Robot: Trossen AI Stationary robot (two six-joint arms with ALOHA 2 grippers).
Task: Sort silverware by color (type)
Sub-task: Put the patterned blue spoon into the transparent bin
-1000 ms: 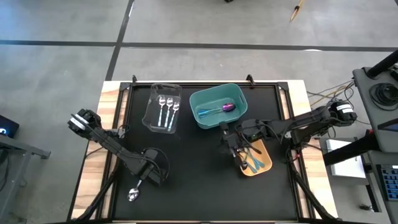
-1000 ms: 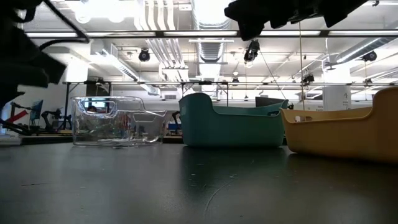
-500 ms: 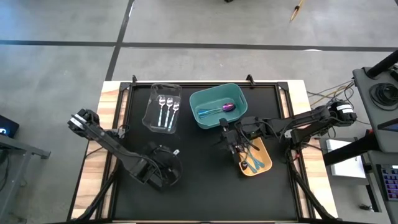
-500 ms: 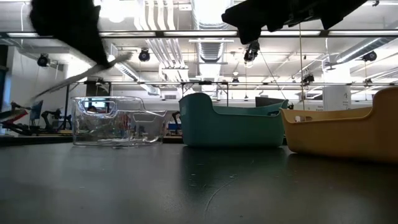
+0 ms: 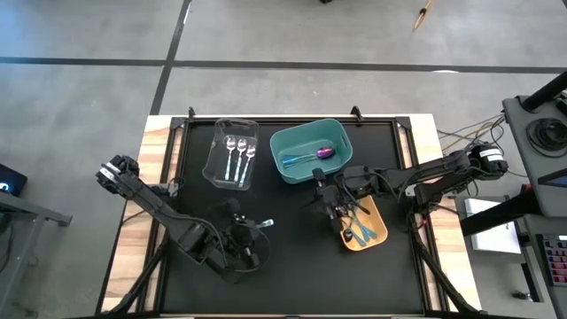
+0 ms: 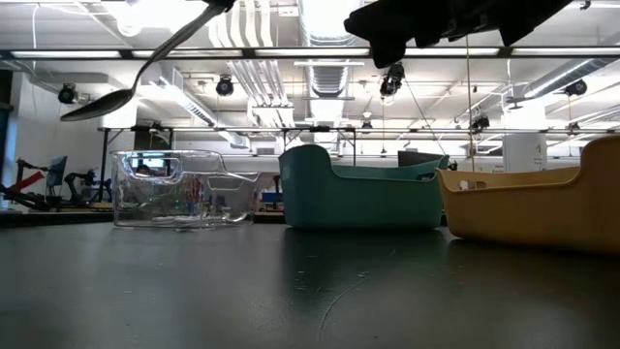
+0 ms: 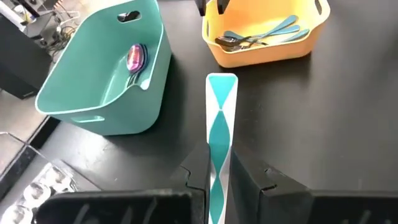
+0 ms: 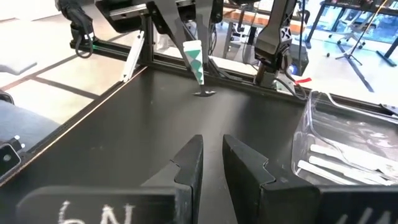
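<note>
left gripper (image 7: 217, 180): we see it raised over the front middle of the table (image 5: 292, 266), pinching a teal-handled spoon (image 7: 220, 118); the handle points toward the bins.
right gripper (image 5: 332, 211): we see it hovering at the orange bin's (image 5: 376, 239) near-left edge, fingers (image 8: 189, 163) a narrow gap apart, holding nothing.
clear bin (image 5: 232, 152): three silver spoons (image 5: 239, 155).
teal bin (image 5: 310, 151): purple spoons (image 5: 326, 152).
orange bin: teal-handled pieces (image 7: 261, 36) inside.

Shiny silver spoons (image 5: 236, 152) lying in clear plastic bin (image 5: 218, 168): three
Iridescent purple spoons (image 5: 324, 152) resting in teal bin (image 5: 282, 138): more than one
Teal-handled utensil (image 7: 219, 130) showing in left pincer (image 7: 219, 177): one
</note>
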